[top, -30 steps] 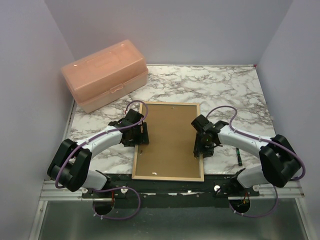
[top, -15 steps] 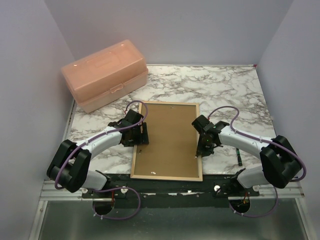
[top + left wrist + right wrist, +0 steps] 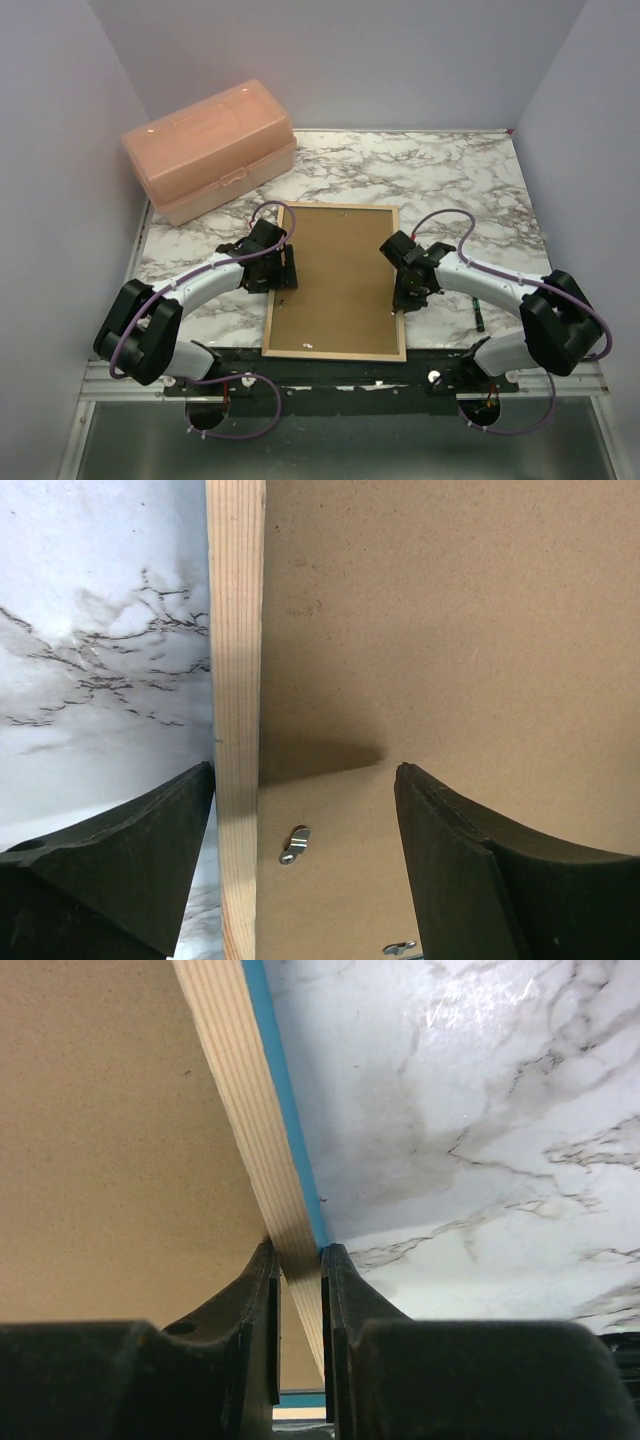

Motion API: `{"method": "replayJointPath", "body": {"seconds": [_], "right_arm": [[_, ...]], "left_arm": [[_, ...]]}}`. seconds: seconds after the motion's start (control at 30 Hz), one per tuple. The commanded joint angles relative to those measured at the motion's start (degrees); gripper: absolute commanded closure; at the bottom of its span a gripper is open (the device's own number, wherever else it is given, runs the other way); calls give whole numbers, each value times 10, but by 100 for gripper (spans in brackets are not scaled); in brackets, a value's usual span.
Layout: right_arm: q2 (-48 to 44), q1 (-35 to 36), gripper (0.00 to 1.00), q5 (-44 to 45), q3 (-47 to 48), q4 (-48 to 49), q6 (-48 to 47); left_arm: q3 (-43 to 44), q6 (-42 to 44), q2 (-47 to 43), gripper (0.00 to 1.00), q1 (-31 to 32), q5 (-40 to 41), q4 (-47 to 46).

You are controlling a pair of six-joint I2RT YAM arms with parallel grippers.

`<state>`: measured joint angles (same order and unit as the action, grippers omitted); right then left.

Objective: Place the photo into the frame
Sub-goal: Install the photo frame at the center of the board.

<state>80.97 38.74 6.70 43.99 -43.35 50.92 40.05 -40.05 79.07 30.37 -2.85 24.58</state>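
Lying flat near the front edge of the white marble-patterned table (image 3: 450,180), the thin-railed rectangular picture frame (image 3: 335,355) has its light natural wood face up. A strip of bright blue shows along its outer edge in the right wrist view. A flat brown backing board (image 3: 340,280) fills its opening. The colour photo appears in no view; it may sit beneath the board, but I cannot tell.

The right gripper (image 3: 298,1260) is clenched on the frame's right rail, one finger on the board side and the other on the blue outer edge. The left gripper (image 3: 300,780) stands wide, its fingers astride the left rail and touching nothing that I can see.

The step in hand looks like taking hold of the frame by both long rails, either to shift it or to turn it over. The next move likely calls for the right fingers to open and let go of their rail. One pinch alone would probably twist so thin a frame. If the board has to come out first, the small silver turn clips (image 3: 294,843) need swinging aside.

By count:
- one frame
- one backing board
- no photo in sight
- two clips visible in the left wrist view
- two grippers

Further out there is one translucent peach-pink plastic box with a latched lid (image 3: 210,150) at the far left. One small dark stick-like object (image 3: 479,318) lies by the right arm, too small to identify.
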Motion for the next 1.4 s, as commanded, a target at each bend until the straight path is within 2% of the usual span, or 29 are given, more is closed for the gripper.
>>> {"method": "replayJointPath", "body": {"seconds": [0.0,0.23,0.27,0.37,0.4,0.5,0.53,0.6,0.77,0.93,1.07,1.37], "right_arm": [[4,14,99,86,11,-18,-30],[9,23,99,125,33,-38,-19],[12,24,95,124,37,-38,-19],[16,24,71,115,51,-36,-20],[15,23,54,112,57,-34,-21],[10,17,24,101,81,-32,-28],[6,11,17,94,86,-28,-33],[-2,-15,10,74,94,-16,-48],[-1,-114,9,-22,97,43,-109],[47,-218,9,-130,119,103,-153],[120,-241,12,-125,179,108,-171],[244,-242,42,-73,288,98,-184]], "left_arm": [[-34,-9,25,27,8,-67,-24],[-38,-22,22,27,23,-82,-32],[-40,-23,21,27,23,-81,-31],[-41,-22,19,27,23,-69,-21],[-41,-20,20,27,23,-65,-18],[-40,-19,21,26,23,-59,-12],[-40,-19,21,26,23,-58,-12],[-39,-18,23,25,23,-57,-12],[-29,-12,27,25,23,-58,-12],[-20,-9,33,24,23,-58,-11],[-25,-14,35,25,23,-61,-16],[-30,-9,36,25,23,-50,-5]]}}
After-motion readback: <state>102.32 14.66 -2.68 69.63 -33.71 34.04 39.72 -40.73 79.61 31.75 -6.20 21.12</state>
